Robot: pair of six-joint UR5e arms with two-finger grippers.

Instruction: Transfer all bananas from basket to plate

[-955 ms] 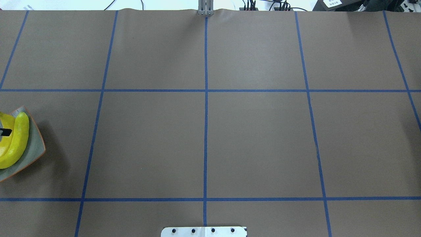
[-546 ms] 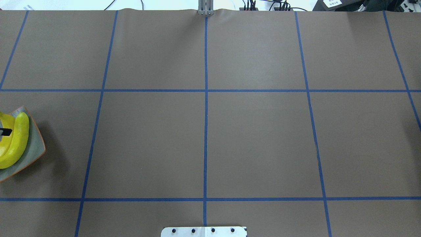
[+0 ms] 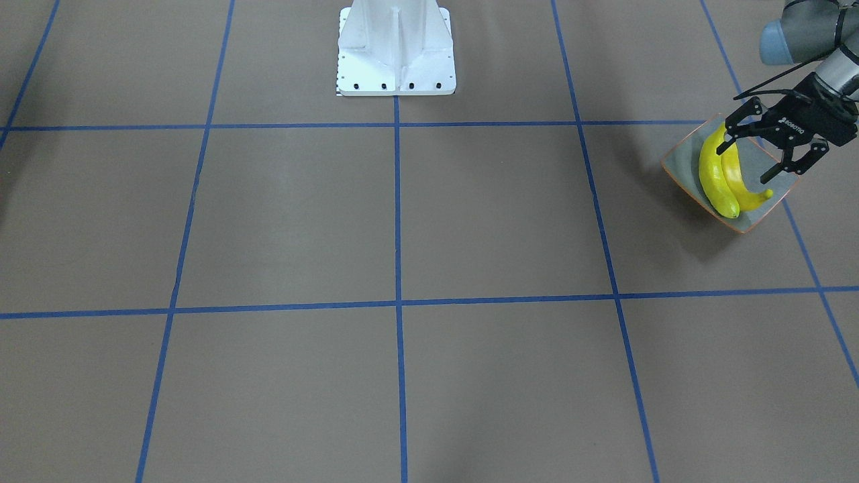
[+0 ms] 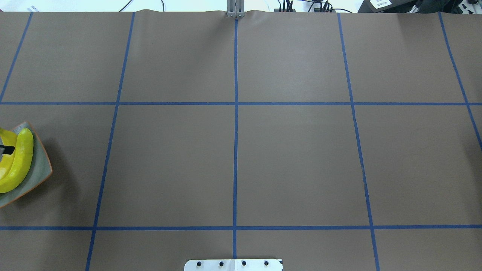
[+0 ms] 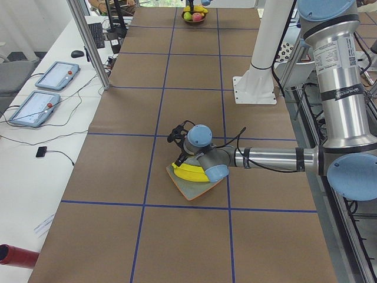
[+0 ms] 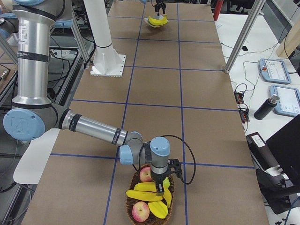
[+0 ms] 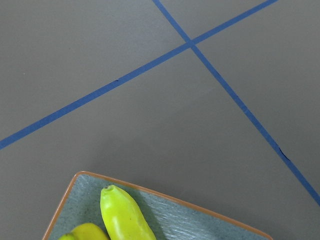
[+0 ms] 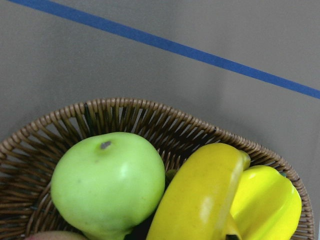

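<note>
Bananas [image 8: 200, 200], at the apple's [image 8: 107, 185] three o'clock, look light, stiff, slick: pinch mid-curve. Left gripper [image 3: 745, 161] agape over plate [image 3: 681, 162]; right gripper [image 6: 160, 186]: low over basket, open or closed cannot tell

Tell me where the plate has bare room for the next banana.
A narrow strip lies bare between the greener banana and the plate rim on the robot's right. Beyond the deeper yellow banana, the left gripper hangs open above: crowded.

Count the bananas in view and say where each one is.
At least 5. On the plate, side by side: a greener banana and a deeper-yellow banana. In the basket: at least three bananas, close together. Fruit there may hide more.
</note>
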